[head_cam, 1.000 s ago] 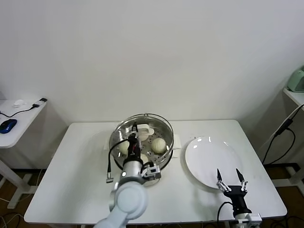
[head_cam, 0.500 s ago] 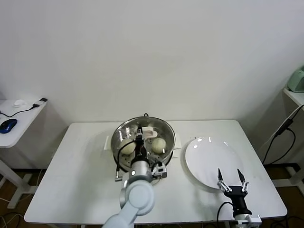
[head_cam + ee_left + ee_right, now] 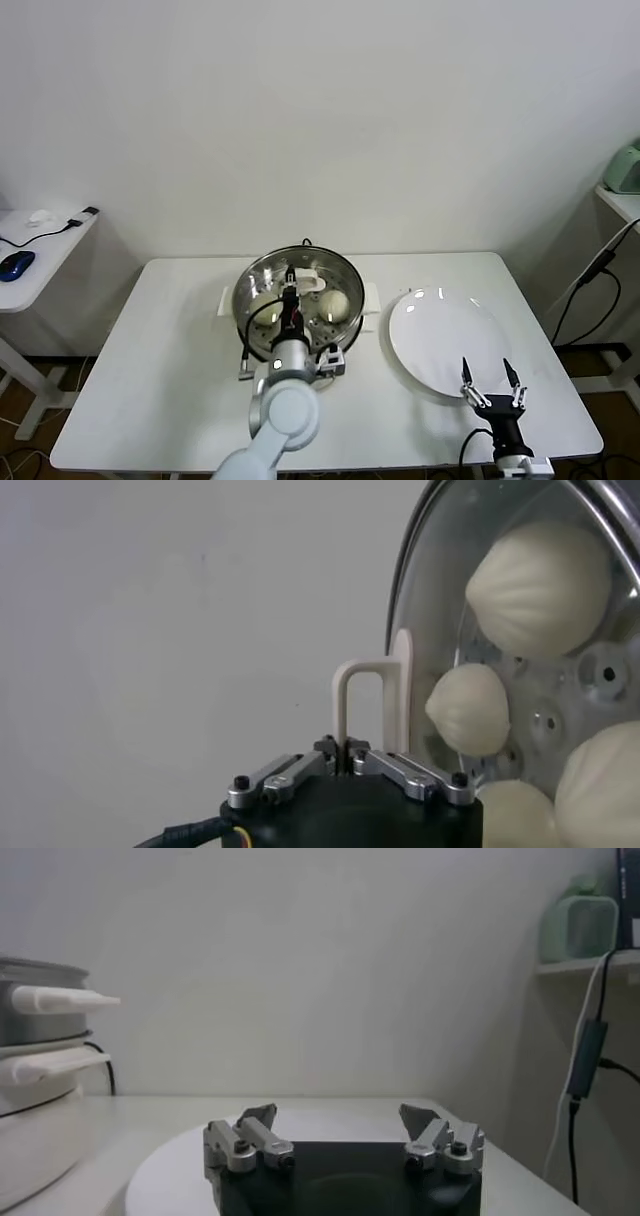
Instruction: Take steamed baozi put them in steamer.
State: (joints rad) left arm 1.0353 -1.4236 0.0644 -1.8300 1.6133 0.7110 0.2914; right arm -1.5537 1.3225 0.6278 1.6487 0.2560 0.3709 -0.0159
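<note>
We saw the left claw [image 3: 290, 290] held over the steamer [image 3: 262, 281], which sat near the back edge of the table [image 3: 160, 360], about midway along it. In the left wrist view the left claw [image 3: 347, 762] had its fingers [image 3: 400, 772] drawn together on the handle [image 3: 360, 695] of the glass lid [image 3: 440, 540], clamping the thin white loop between them. The lid was lying flat on the pot.

Through the lid we counted the buns [image 3: 540, 585] resting on the holed tray [image 3: 590, 675] inside the steamer: one large one, a smaller one next to the handle, and two more only partly in sight. From the head view we could make out buns [image 3: 333, 301] in the pot, partly hidden by the arm.

The white plate [image 3: 445, 340] lay bare on the table just beside the steamer, toward the right edge. The right claw [image 3: 490, 385] hung at the front edge of the table by the plate's near rim, and its fingers [image 3: 255, 1133] stood apart, holding nothing. A small side table [image 3: 45, 250] with a blue mouse [image 3: 17, 264] stood off to the left.
</note>
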